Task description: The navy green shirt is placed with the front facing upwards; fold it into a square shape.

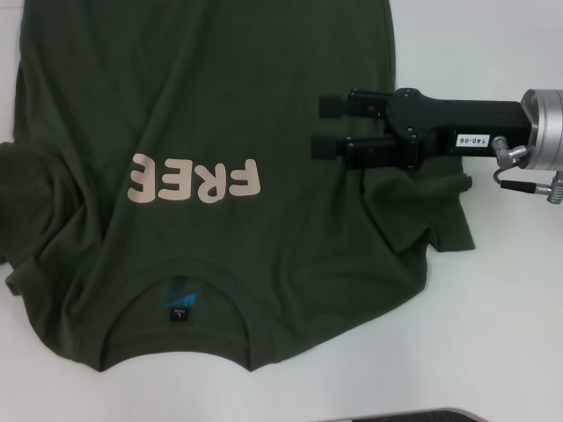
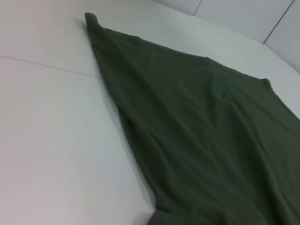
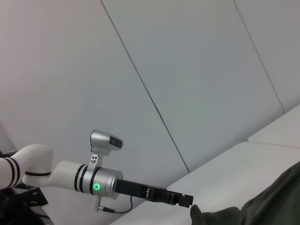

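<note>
Nearest the head camera, the navy green shirt lies front-up on the white bench, collar toward the robot. Over its right side hangs the right gripper, fingers parted and grasping nothing. Far off in the right wrist view, the left gripper reaches a shirt corner; whether it is clenched cannot be told.

Free room around the shirt

I see bare tabletop on both sides; only the right gripper hangs over the navy green shirt.
</note>
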You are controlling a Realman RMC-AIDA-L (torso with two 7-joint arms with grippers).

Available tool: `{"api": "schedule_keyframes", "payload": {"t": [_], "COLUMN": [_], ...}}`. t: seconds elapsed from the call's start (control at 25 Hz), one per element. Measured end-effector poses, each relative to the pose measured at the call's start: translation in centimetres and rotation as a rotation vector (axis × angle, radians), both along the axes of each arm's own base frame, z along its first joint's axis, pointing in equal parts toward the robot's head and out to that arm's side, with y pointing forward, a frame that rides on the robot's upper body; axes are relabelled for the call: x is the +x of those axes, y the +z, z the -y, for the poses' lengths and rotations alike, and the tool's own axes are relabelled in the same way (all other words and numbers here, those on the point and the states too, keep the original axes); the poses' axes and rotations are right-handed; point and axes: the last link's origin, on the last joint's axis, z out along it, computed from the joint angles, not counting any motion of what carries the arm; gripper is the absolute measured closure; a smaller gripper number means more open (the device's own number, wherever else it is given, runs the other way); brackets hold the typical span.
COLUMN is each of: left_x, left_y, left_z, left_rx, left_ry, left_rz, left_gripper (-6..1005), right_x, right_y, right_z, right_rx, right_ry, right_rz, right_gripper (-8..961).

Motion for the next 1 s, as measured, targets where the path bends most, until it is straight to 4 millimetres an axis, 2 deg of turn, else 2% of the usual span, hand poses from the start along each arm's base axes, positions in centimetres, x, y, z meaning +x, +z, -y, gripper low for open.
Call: {"api": "schedule_keyframes", "payload": {"t": [0.72, 1.0], "left_x": [-1.0, -0.8], "left_y": [-1.3, -1.7], "left_z": [0.4, 0.5], "left_rx": [-0.021, -0.043], "left_ry": [0.041, 0.029], "left_rz": [-0.027, -0.029], "left_gripper": [65, 64], "right_x": [0.1, 0.1], "right_y": [0.0, 0.0], "right_z": [0.1, 0.1], "right_rx": [0.000, 0.000], "right_ry": [-0.005, -0.006], "right_rz": [-0.001, -0.001], "right_gripper": [38, 38]}}
